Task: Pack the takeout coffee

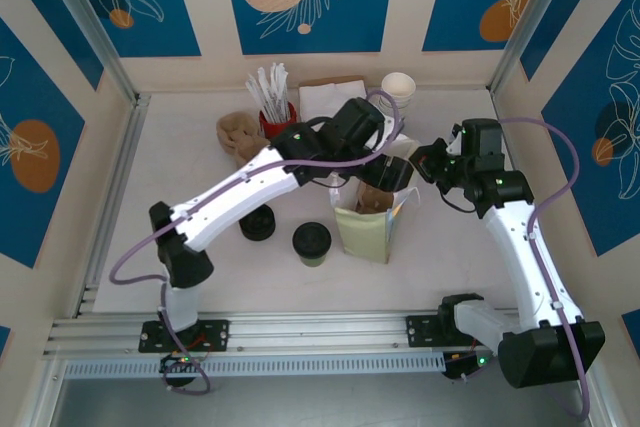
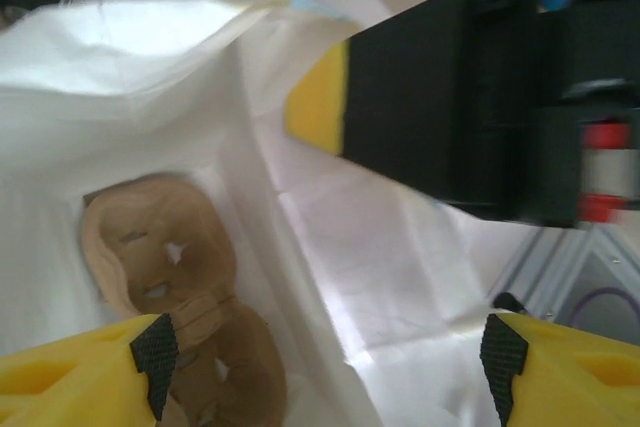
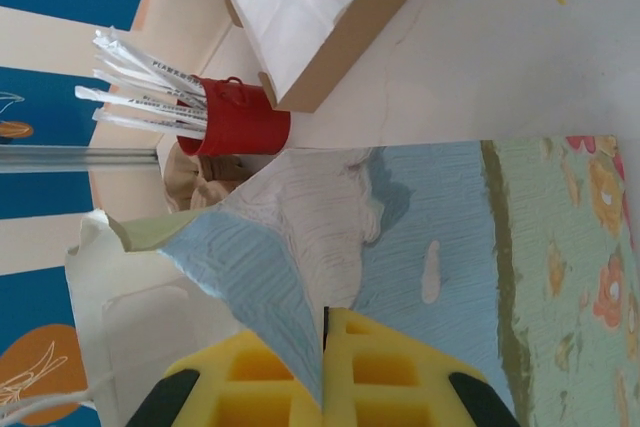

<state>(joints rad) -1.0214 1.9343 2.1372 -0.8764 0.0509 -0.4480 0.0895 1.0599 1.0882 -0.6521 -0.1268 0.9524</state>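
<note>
The takeout coffee (image 1: 312,243), a short olive-green cup with a black lid, stands on the table just left of the paper bag (image 1: 365,232). My left gripper (image 1: 388,175) hangs over the bag's open mouth. In the left wrist view it (image 2: 328,362) is open, with nothing between its fingers, looking down into the bag's white inside (image 2: 350,247), where a brown cardboard carrier (image 2: 170,277) lies at the bottom. My right gripper (image 1: 425,162) is shut on the bag's upper rim; its pads (image 3: 325,319) pinch the printed blue paper (image 3: 450,237).
A loose black lid (image 1: 258,224) lies left of the coffee. At the back stand a red cup of wrapped sticks (image 1: 275,112), a napkin box (image 1: 330,97), stacked white cups (image 1: 398,87) and a brown carrier (image 1: 238,134). Walls close in the table.
</note>
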